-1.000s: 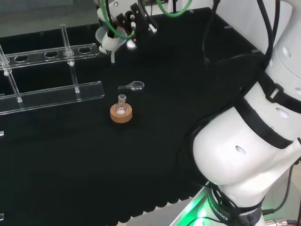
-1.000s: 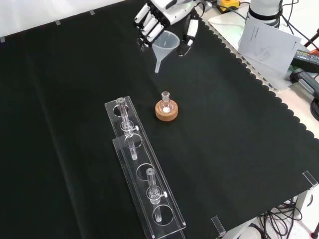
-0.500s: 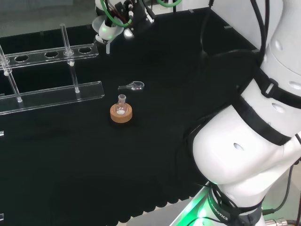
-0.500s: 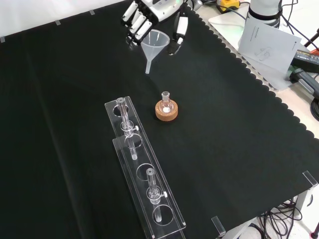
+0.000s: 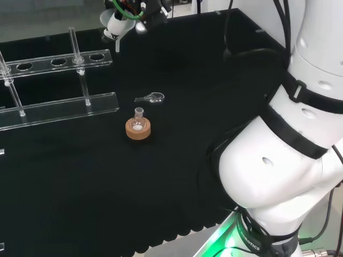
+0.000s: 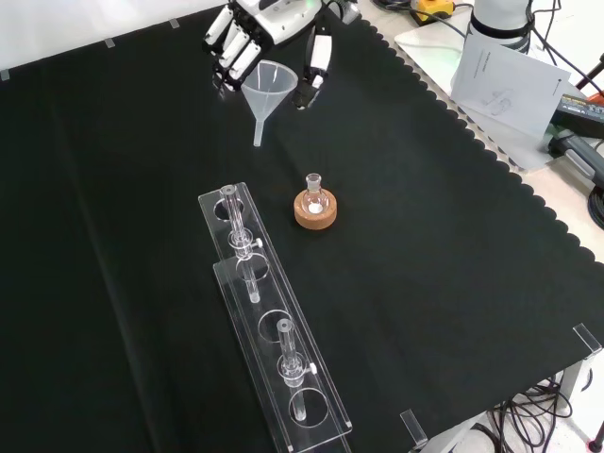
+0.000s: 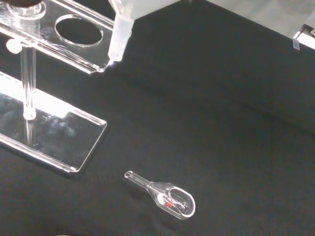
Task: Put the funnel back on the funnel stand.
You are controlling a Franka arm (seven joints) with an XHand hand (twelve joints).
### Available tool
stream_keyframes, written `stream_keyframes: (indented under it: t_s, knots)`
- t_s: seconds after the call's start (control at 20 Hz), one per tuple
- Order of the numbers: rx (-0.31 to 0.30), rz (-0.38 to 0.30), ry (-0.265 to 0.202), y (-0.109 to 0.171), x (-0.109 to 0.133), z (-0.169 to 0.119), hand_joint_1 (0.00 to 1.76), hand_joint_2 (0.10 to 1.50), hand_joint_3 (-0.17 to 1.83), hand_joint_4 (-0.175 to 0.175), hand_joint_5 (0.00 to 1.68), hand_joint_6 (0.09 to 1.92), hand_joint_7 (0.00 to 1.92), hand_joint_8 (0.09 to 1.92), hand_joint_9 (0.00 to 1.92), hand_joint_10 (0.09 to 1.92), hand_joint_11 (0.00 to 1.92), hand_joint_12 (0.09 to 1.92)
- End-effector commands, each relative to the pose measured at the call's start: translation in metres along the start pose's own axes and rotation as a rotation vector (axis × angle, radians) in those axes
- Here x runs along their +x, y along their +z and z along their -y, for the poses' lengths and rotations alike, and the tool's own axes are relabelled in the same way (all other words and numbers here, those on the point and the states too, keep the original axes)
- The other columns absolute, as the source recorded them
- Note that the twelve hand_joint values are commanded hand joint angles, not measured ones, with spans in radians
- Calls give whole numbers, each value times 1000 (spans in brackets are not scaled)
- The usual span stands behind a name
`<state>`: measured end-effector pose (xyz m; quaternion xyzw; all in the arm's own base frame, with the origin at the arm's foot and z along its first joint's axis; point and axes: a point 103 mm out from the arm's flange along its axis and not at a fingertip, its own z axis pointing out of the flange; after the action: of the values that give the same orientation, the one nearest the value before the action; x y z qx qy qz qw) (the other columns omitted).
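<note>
The hand is shut on a translucent white funnel, held upright in the air with its spout pointing down. In the head view the funnel hangs just beyond the near end of the clear funnel stand. In the wrist view the funnel's spout hovers over the end edge of the stand's top plate, beside a round hole. In the front view the stand lies below the funnel, with two upright posts and several holes.
A small round flask sits on a cork ring in the middle of the cloth. A small clear scoop lies on the cloth between the flask and the hand. The cloth's scalloped edge and papers lie at the front view's right.
The hand has carried the funnel leftward in both the head and front views, closer to the end of the stand. The flask and scoop have not moved.
</note>
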<state>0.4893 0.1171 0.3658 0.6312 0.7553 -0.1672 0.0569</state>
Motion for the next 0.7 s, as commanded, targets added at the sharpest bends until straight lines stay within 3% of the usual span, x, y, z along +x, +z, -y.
stream_keyframes:
  t_s: [0.05, 0.7]
  knots:
    - [28, -22, -42, -1, 4, -42, 668, 818, 429, -38, 494, 305, 581, 702, 1016, 469, 539, 1325]
    - [28, -43, -74, 4, 13, -74, 677, 815, 430, -43, 494, 304, 579, 706, 1017, 477, 569, 1310]
